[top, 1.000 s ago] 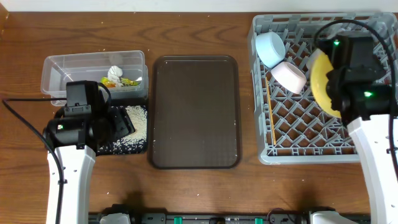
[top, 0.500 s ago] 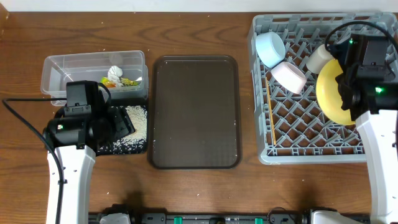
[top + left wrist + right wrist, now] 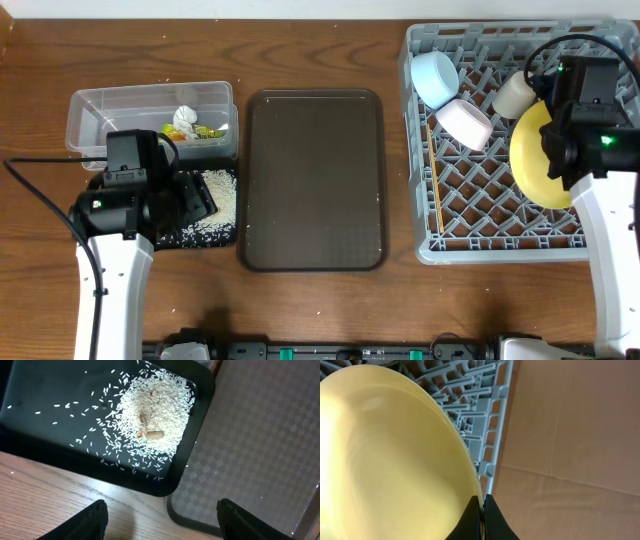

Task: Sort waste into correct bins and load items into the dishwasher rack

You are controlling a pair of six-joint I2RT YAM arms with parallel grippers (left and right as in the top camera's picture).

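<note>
The right gripper (image 3: 483,510) clamps the rim of the yellow plate (image 3: 385,460) at the right edge of the dishwasher rack (image 3: 490,252); the left gripper (image 3: 167,520) hangs open, empty, over the black tray (image 3: 45,390).

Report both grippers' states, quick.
Left gripper: open, holding nothing, above the black tray.
Right gripper: shut on the rim of the yellow plate, over the dishwasher rack.

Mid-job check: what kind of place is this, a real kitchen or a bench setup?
Probably a staged dish-clearing bench, not a kitchen: a wooden table carries a grey dishwasher rack, a brown serving tray, and a clear box and black tray as waste bins; no sink or dishwasher shows.
</note>
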